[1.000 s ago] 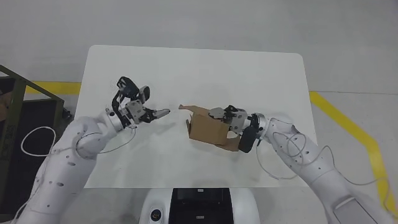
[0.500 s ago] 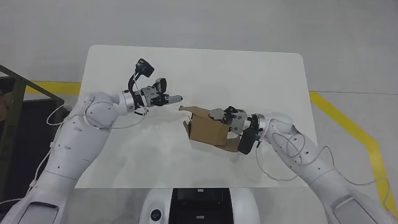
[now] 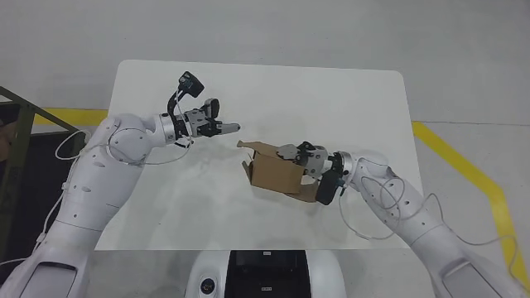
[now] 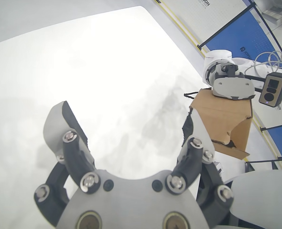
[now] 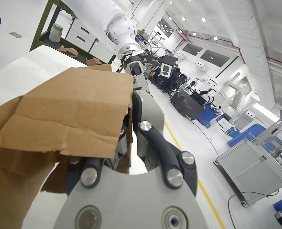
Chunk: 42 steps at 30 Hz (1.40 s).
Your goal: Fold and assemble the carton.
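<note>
A brown, partly folded carton [image 3: 277, 174] is held up above the white table [image 3: 331, 99], with loose flaps at its left end. My right gripper [image 3: 295, 152] is shut on the carton's upper wall; in the right wrist view one finger [image 5: 148, 115] presses the outside of the cardboard [image 5: 67, 110] and the other is hidden behind it. My left gripper [image 3: 228, 127] hovers open a short way left of and beyond the carton, touching nothing. In the left wrist view its fingers [image 4: 67, 120] are spread wide over bare table, with the carton [image 4: 224, 117] off to one side.
A green metal rack [image 3: 16, 132] stands off the table's left edge, and cardboard scraps [image 5: 69, 51] lie by it. A yellow floor line [image 3: 464, 165] runs along the right. The table's far half and front left hold nothing.
My left arm has swung from the front left of the table up and rightward, closer to the carton's flap. The right gripper and the carton have barely shifted.
</note>
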Each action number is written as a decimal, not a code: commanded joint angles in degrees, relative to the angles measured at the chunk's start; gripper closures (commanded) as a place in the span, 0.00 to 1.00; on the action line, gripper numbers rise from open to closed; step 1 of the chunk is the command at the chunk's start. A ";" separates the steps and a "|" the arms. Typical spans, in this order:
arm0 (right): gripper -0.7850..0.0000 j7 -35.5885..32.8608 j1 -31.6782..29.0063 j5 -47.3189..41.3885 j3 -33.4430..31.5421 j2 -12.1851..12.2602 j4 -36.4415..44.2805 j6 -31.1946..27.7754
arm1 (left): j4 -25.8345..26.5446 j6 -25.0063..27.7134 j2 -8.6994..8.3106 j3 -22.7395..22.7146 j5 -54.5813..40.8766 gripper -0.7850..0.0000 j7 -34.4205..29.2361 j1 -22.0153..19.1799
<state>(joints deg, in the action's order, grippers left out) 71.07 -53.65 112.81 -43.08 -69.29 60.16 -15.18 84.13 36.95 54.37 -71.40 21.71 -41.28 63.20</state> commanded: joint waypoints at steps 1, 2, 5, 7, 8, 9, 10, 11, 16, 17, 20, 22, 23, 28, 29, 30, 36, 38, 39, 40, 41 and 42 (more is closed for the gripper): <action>1.00 -0.04 0.10 -0.03 0.10 -0.08 -0.29 0.12 | 0.35 0.07 0.05 0.19 -0.54 0.64 0.62 0.18; 1.00 -0.03 0.12 -0.09 0.12 -0.11 -0.48 0.18 | 0.09 -0.21 0.06 0.20 -1.07 0.71 0.34 -0.11; 1.00 0.27 0.14 -0.42 -0.07 -0.11 -0.95 0.24 | -0.19 -1.04 0.09 0.66 -1.17 0.63 -0.87 -0.88; 1.00 0.39 0.14 -0.50 -0.22 -0.07 -1.06 0.27 | -0.62 -1.55 0.04 0.48 -1.13 0.42 -0.80 -0.90; 1.00 0.46 0.08 -0.65 -0.28 -0.07 -1.07 0.24 | -1.05 -1.43 -0.03 0.06 -1.58 0.47 -0.50 -0.69; 1.00 0.47 0.07 -0.66 -0.30 -0.06 -1.05 0.22 | -1.36 -0.92 -0.16 -0.60 -1.86 0.35 -0.22 -0.43; 1.00 0.45 0.07 -0.65 -0.32 -0.06 -1.02 0.20 | -1.64 0.31 -0.32 -1.40 -2.95 0.19 0.14 0.07; 1.00 0.40 0.08 -0.65 -0.32 -0.07 -0.97 0.17 | -2.08 1.89 -0.52 -2.28 -4.50 0.24 0.10 0.65; 1.00 0.26 0.19 -0.48 -0.02 -0.21 -1.04 0.11 | -1.99 7.11 -1.50 -5.15 -8.04 0.32 -2.85 2.68; 1.00 0.23 0.23 -0.47 0.06 -0.25 -1.09 0.11 | -2.06 7.00 -1.54 -5.02 -8.58 0.51 -3.32 2.61; 1.00 0.15 0.38 -0.47 0.26 -0.37 -1.31 0.05 | -2.16 7.65 -1.37 -3.09 -9.75 1.00 -5.08 1.47; 1.00 0.09 0.44 -0.55 0.31 -0.43 -1.41 0.03 | -2.52 7.23 -1.13 -1.58 -10.36 1.00 -5.78 0.09; 1.00 0.12 0.47 -0.55 0.31 -0.44 -1.47 0.04 | -2.57 7.43 -0.98 -0.80 -10.79 1.00 -5.90 -0.63; 1.00 0.13 0.53 -0.62 0.28 -0.49 -1.68 0.01 | -2.72 7.16 -0.23 3.32 -11.72 1.00 -7.27 -3.70; 1.00 0.13 0.54 -0.61 0.28 -0.49 -1.70 0.01 | -2.79 7.06 -0.12 4.03 -11.34 1.00 -7.54 -4.12; 1.00 0.16 0.56 -0.61 0.26 -0.49 -1.75 0.01 | -3.02 6.81 -0.01 4.63 -11.03 1.00 -7.61 -4.43; 1.00 0.53 0.51 -0.80 0.03 -0.46 -1.99 0.09 | -3.14 8.49 0.14 6.41 -10.67 1.00 -7.56 -4.26; 1.00 0.54 0.51 -0.77 0.04 -0.47 -2.03 0.10 | -2.33 9.15 0.02 6.48 -10.18 1.00 -7.81 -3.90; 1.00 0.51 0.54 -0.71 0.09 -0.49 -2.04 0.03 | -1.86 9.24 -0.02 6.55 -9.89 1.00 -7.81 -3.68; 1.00 0.46 0.57 -0.72 0.13 -0.52 -2.04 0.01 | -1.36 9.28 -0.06 6.64 -9.72 1.00 -7.83 -3.49; 1.00 0.41 0.60 -0.74 0.17 -0.55 -2.03 0.02 | -0.90 9.31 -0.11 6.66 -9.31 1.00 -7.86 -3.37; 1.00 0.36 0.61 -0.76 0.20 -0.58 -2.02 0.03 | -0.57 9.15 -0.17 6.59 -8.77 1.00 -7.70 -3.25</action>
<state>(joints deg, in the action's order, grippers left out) 71.47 -53.05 112.08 -42.91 -69.85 58.12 -15.16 83.24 46.25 54.25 -64.77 12.43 -49.11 59.84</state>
